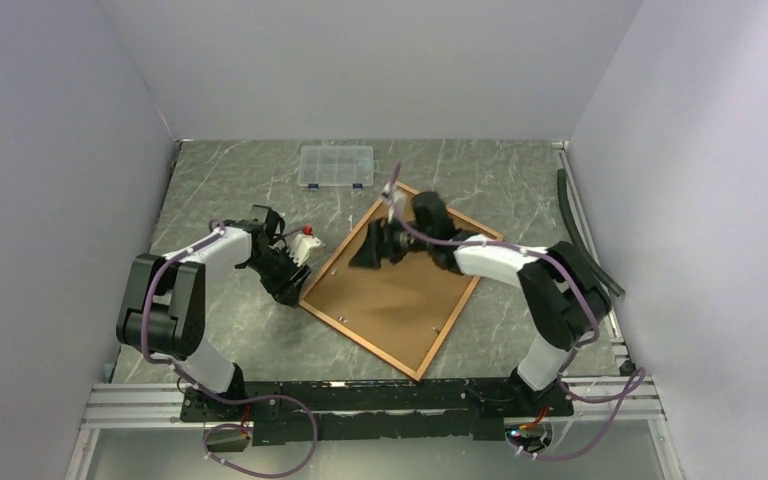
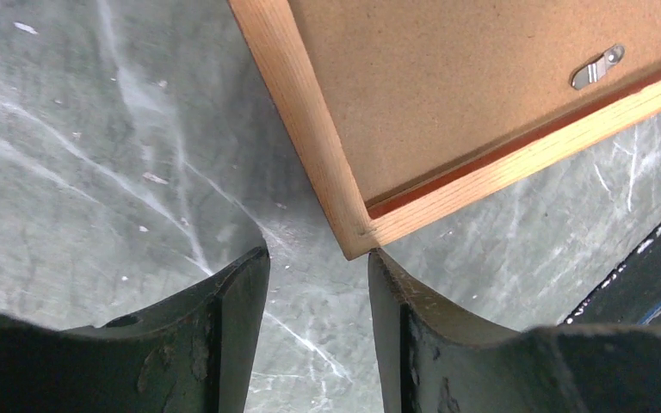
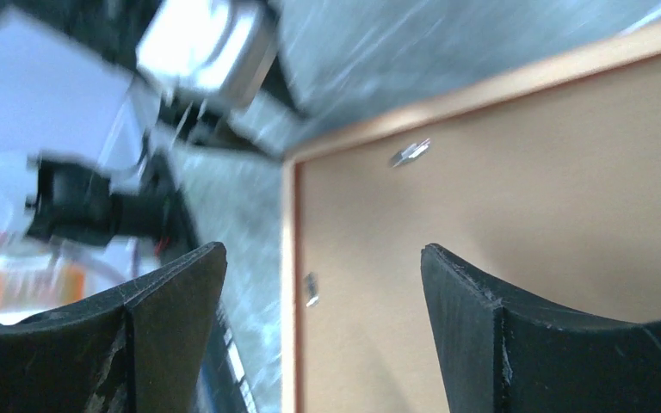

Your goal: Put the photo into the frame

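Since the frame (image 2: 301, 103) lies face down on the table (image 2: 95, 172), its pale wood back up and the brown backing board (image 2: 447, 86) seated inside it, it will probably handle as a stiff, fairly light slab that slides easily on the smooth stone top. Its clear pane, underneath and out of sight, likely makes it fragile if dropped or twisted. The wood rail looks like the soundest place to grip, pinched across its width near a corner. The board itself is thin and held by small metal clips (image 2: 598, 67), so I judge it a poor thing to pull on. The left gripper (image 2: 318, 258) sits low at the frame's left corner, jaws moderately apart and empty, with the corner just ahead of the gap and very close to the right-hand finger, though I cannot tell whether they touch. The right gripper (image 3: 323, 258) hangs over the far part of the board, jaws wide and holding nothing. The photo shows in no view, and whether it lies under the board cannot be told.
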`<state>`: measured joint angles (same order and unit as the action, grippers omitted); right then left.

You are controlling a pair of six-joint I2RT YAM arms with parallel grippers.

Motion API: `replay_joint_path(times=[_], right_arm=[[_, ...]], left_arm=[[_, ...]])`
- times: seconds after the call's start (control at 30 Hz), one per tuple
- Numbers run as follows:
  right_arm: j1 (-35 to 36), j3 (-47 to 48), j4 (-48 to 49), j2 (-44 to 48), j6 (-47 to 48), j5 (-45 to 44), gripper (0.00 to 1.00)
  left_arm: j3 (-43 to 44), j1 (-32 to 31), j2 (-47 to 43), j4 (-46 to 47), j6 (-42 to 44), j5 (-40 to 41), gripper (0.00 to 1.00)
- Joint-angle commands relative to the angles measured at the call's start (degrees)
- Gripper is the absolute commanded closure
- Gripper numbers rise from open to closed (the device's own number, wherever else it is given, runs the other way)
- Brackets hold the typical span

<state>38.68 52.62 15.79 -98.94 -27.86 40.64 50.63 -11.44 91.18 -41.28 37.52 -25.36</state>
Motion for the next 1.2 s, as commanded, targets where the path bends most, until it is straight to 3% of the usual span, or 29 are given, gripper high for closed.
replay_joint_path(times=[0.0,0.1,0.27,0.43,0.67,0.8,0.97,1.17], right_arm=[[-10.0,6.0,-4.4,5.3,5.3,-14.1,0.11],[-17.4,9.9,-8.6,4.0,6.5,-28.0,0.05],[-28.3,17.7,-11.4,-5.9,2.5,-39.0,0.01],[-34.1,25.9,-14.8,-16.4,-1.5,-34.0,0.01],[-36.3,28.5,-17.1,-21.9,-3.1,-27.3,0.00],[-37.4,24.2,-16.0,-20.0,-6.1,-23.0,0.02],[-35.8,12.0,-13.2,-11.5,-8.8,-20.8,0.06],[-28.0,-3.4,-16.7,3.3,-11.5,-27.9,0.07]], left_arm=[[0.3,0.8,3.5,7.6,-1.6,6.0,0.47],[-0.2,1.0,3.5,6.5,-0.7,5.7,0.47],[0.1,0.9,4.1,5.1,-0.3,6.7,0.47],[2.7,0.9,7.6,4.4,-2.4,7.0,0.47],[3.8,0.9,9.7,5.1,-3.1,8.4,0.48],[4.7,1.0,10.2,6.0,-4.3,10.3,0.50],[6.7,1.3,13.4,9.5,-5.8,14.2,0.52],[12.0,1.5,19.3,11.5,-6.6,14.2,0.54]])
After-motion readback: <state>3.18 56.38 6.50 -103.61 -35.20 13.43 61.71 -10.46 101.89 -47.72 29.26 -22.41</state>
